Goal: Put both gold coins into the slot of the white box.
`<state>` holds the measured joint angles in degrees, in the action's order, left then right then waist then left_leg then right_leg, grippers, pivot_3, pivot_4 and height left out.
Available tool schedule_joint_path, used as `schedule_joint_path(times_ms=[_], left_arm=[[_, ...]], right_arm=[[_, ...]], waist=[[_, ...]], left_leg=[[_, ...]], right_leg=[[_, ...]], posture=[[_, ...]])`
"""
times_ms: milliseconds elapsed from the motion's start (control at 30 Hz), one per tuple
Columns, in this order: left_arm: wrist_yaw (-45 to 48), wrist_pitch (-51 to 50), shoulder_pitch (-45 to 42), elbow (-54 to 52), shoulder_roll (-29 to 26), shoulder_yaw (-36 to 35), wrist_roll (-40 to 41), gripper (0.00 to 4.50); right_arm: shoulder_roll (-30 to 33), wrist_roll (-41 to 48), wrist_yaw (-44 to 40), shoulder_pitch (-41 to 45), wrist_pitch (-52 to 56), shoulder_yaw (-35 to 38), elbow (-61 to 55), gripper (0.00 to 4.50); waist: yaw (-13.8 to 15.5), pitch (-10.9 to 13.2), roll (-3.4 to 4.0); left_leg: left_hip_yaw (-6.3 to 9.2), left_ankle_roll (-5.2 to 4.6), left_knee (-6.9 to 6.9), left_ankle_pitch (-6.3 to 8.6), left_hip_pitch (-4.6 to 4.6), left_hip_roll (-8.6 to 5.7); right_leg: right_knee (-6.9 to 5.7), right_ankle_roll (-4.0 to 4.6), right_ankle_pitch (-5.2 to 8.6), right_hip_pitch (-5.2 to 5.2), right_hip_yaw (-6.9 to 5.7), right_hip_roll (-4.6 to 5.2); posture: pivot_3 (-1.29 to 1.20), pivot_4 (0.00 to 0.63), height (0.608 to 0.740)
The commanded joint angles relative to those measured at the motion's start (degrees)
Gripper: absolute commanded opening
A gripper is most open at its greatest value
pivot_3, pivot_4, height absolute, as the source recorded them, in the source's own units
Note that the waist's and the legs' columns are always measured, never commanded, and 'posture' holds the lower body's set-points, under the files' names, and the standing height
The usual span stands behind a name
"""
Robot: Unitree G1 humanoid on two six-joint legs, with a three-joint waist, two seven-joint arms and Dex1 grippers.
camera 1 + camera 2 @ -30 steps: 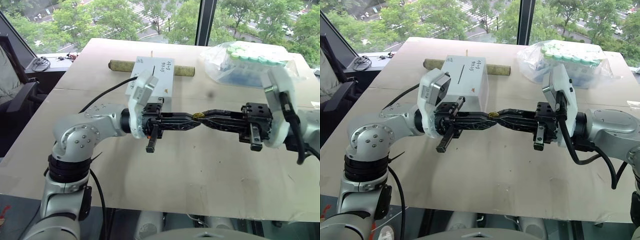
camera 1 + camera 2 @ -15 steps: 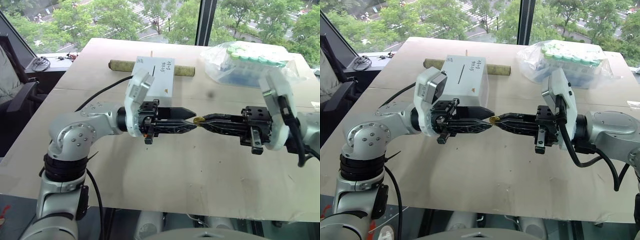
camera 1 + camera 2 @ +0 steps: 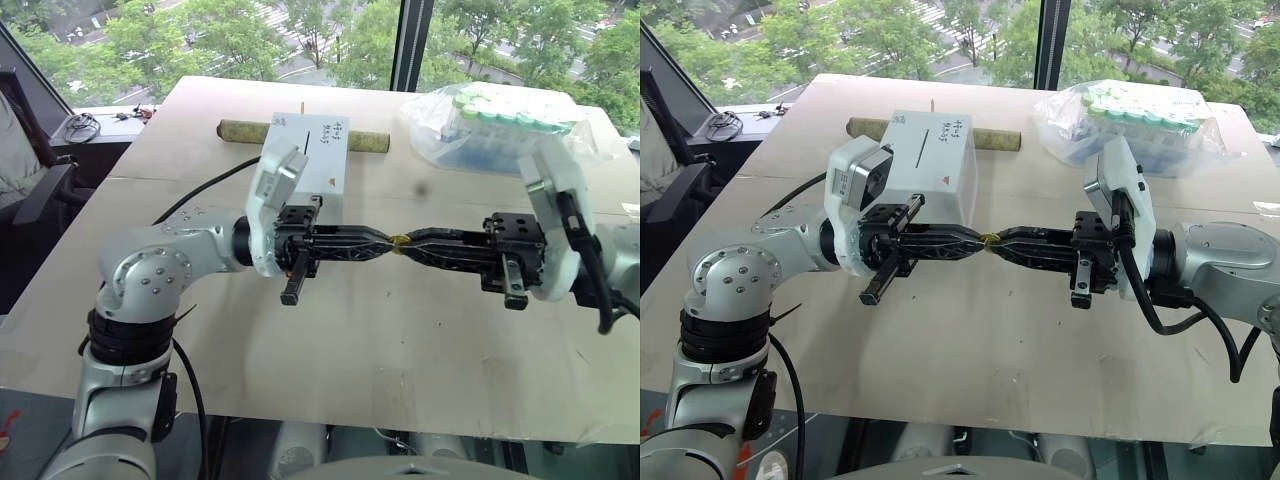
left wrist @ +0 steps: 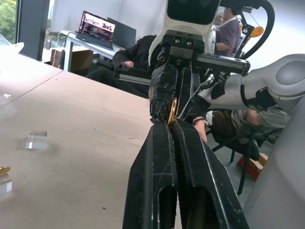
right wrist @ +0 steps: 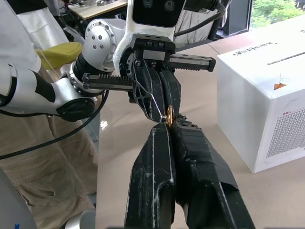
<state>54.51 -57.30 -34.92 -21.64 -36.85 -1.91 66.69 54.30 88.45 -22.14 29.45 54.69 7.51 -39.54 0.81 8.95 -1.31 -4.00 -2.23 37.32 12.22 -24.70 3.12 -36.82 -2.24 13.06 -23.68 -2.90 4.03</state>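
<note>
Above the middle of the wooden counter (image 3: 330, 330), the robot's two arms meet tip to tip, both held level. The left gripper (image 3: 385, 241) points toward the right gripper (image 3: 408, 243), and one gold coin (image 3: 398, 240) sits on edge between their tips. Both sets of jaws are pressed together on this coin, each pinching it from its own side. Just behind the left gripper, the white box (image 3: 312, 150) stands on the counter, its slot (image 3: 301, 145) a thin black line across the top. A second gold coin (image 4: 4, 170) lies flat on top of a small clear block (image 4: 36, 140). Behind the box lies an olive-brown roll (image 3: 240, 131). A clear bag of green-capped tubes (image 3: 495, 125) sits at the counter's far right.
</note>
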Motion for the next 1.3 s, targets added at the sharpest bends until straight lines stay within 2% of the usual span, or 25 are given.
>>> schedule_joint_path(times_ms=[33,833,1300], left_arm=[[-0.1,-0.1,-0.2,-0.7,-0.1,-1.7,1.8,0.09],[-0.1,2.2,-0.7,-1.8,1.4,0.4,-2.5,0.09],[-0.4,1.1,-1.6,-0.9,2.1,-0.1,-1.3,0.09]], right_arm=[[0.8,1.9,-0.7,0.2,-0.9,0.6,-1.5,0.0],[0.6,1.3,-1.3,0.7,-1.1,0.3,-1.4,0.0],[0.3,-0.5,-1.3,0.7,-1.8,0.4,-1.6,0.0]], waist=[[0.0,0.0,0.0],[0.0,0.0,0.0],[0.0,0.0,0.0]], left_leg=[[0.0,0.0,0.0,0.0,0.0,0.0],[0.0,0.0,0.0,0.0,0.0,0.0],[0.0,0.0,0.0,0.0,0.0,0.0]], right_leg=[[0.0,0.0,0.0,0.0,0.0,0.0],[0.0,0.0,0.0,0.0,0.0,0.0],[0.0,-0.01,-0.01,0.0,0.0,0.0]], posture=[[0.0,0.15,0.74],[0.0,0.15,0.74],[0.0,0.15,0.74]])
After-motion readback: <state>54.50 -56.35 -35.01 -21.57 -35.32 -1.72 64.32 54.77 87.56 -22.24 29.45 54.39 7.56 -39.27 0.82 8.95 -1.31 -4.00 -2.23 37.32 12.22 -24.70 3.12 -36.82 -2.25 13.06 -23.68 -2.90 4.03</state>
